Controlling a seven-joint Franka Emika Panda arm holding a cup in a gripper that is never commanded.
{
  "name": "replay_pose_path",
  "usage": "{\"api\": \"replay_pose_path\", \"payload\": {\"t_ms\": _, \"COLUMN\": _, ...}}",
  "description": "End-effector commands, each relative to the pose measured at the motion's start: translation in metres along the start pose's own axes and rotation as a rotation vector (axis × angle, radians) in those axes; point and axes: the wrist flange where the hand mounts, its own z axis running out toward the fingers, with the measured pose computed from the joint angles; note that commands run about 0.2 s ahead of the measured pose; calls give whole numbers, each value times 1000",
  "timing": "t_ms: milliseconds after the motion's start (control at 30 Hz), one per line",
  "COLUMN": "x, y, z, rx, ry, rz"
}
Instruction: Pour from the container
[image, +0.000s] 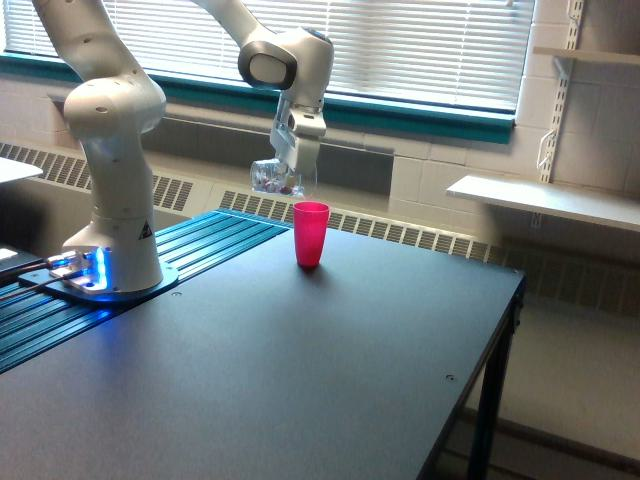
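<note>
The container (274, 177), a clear see-through cup with small coloured pieces inside, hangs in the air above and a little to the exterior view's left of the pink cup (311, 233). My gripper (296, 158) is shut on the container's side, holding it tipped sideways, its body reaching toward the exterior view's left. The pink cup stands upright on the dark table (330, 370), near its far edge. The container's lowest part is just above the level of the cup's rim.
The white arm base (112, 215) stands on a blue ribbed platform at the exterior view's left. The table's right edge drops off near a leg (490, 400). A wall shelf (545, 200) and window blinds lie behind.
</note>
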Motion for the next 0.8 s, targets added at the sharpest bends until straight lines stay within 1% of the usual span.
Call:
{"api": "replay_pose_path", "payload": {"t_ms": 33, "x": -1, "y": -1, "z": 2, "rx": -5, "ry": -8, "rz": 10}}
{"api": "replay_pose_path", "payload": {"t_ms": 267, "x": -3, "y": 0, "z": 3, "rx": -11, "ry": -17, "rz": 15}}
{"api": "replay_pose_path", "payload": {"t_ms": 400, "x": -5, "y": 1, "z": 4, "rx": -24, "ry": -33, "rz": 20}}
{"api": "replay_pose_path", "payload": {"t_ms": 533, "x": -5, "y": 4, "z": 6, "rx": -21, "ry": -55, "rz": 34}}
{"api": "replay_pose_path", "payload": {"t_ms": 667, "x": -5, "y": 2, "z": 3, "rx": -31, "ry": -45, "rz": 26}}
{"api": "replay_pose_path", "payload": {"t_ms": 800, "x": -5, "y": 2, "z": -1, "rx": -23, "ry": -49, "rz": 35}}
